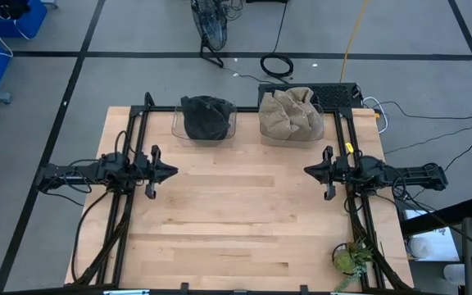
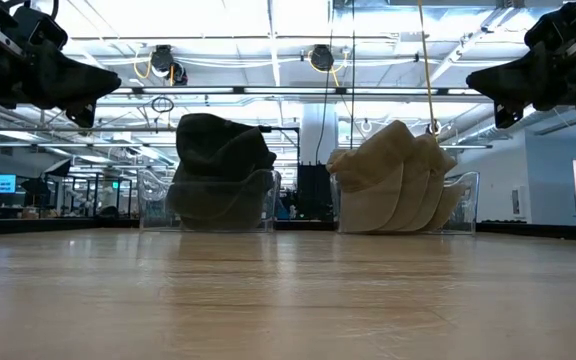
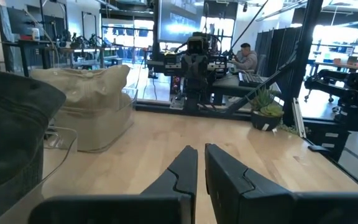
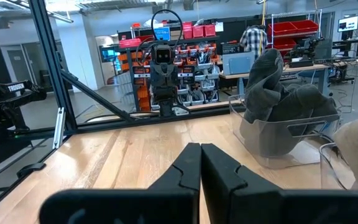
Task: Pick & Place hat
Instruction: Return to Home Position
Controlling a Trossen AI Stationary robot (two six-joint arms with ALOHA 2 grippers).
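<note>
Wooden table [image 1: 236, 221]: black cap [image 1: 206, 117] fills the far left bin [image 1: 203, 139], brown caps [image 1: 292, 115] the right bin [image 1: 293, 139]; sorting looks finished, so left gripper [image 1: 173, 172] and right gripper [image 1: 307, 170] hang closed, empty

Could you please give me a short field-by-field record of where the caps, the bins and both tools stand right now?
black caps: heaped in the left transparent bin, rising above its rim
brown caps: heaped in the right transparent bin
bins: side by side, a gap between them, at the table edge farthest from the low camera
left tool: shut, empty, raised over the table's left side
right tool: shut, empty, raised over the table's right side
potted plant: by the right arm's frame
</note>
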